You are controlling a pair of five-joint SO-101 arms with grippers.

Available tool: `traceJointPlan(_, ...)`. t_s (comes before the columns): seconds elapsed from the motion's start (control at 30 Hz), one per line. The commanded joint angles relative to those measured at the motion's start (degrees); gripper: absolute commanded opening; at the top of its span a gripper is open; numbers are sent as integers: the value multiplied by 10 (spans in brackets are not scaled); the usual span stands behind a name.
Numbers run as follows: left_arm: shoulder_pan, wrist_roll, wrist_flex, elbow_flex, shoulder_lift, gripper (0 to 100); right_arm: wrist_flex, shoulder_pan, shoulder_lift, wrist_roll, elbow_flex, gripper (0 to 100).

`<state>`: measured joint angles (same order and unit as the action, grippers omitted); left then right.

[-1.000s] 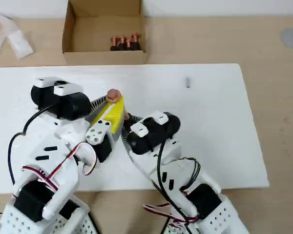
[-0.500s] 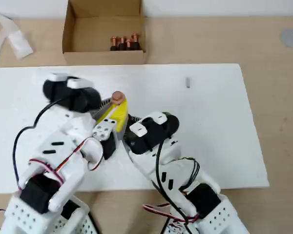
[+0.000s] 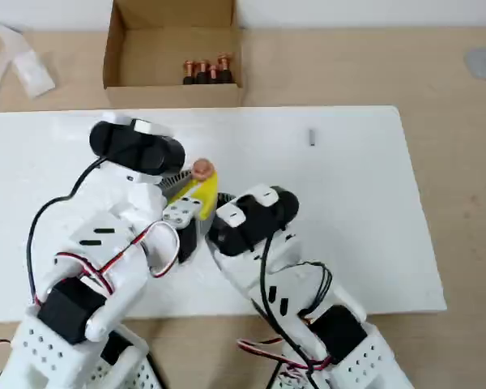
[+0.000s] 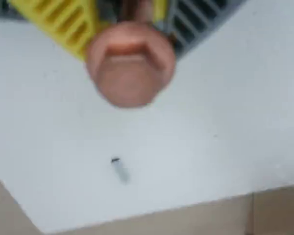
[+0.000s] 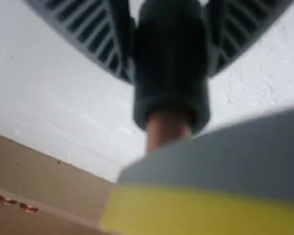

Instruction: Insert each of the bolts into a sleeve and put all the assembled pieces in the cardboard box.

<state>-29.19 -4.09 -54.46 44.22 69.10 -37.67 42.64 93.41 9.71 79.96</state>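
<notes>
Now: L end effector (image 4: 132,14) clamps bolt (image 4: 131,68); R end effector (image 5: 169,39) clamps sleeve (image 5: 170,83), bolt shank inside.

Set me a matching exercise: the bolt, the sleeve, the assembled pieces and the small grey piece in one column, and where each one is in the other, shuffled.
Things:
1. bolt
2. sleeve
3. assembled pieces
4. small grey piece

Places:
A. lying loose on the white board
B. held by the right gripper
C. inside the cardboard box
D. held by the left gripper

Pairs: 1-D, 2-B, 3-C, 4-A
</notes>
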Motion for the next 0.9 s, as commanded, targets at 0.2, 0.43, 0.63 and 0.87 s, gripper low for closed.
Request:
traceJointPlan(0.2,-4,-1,-149,-153,-4,163,13,6,7,5,-11,9)
traceJointPlan(0.43,8,1,-244,-263,-4,178,13,-27,-7,6,-24,9)
traceJointPlan(0.63,152,7,-235,-264,-5,28,19,-95,-187,13,-157,9)
traceJointPlan(0.87,263,44,-207,-215,0,5,105,-150,-521,40,-413,9)
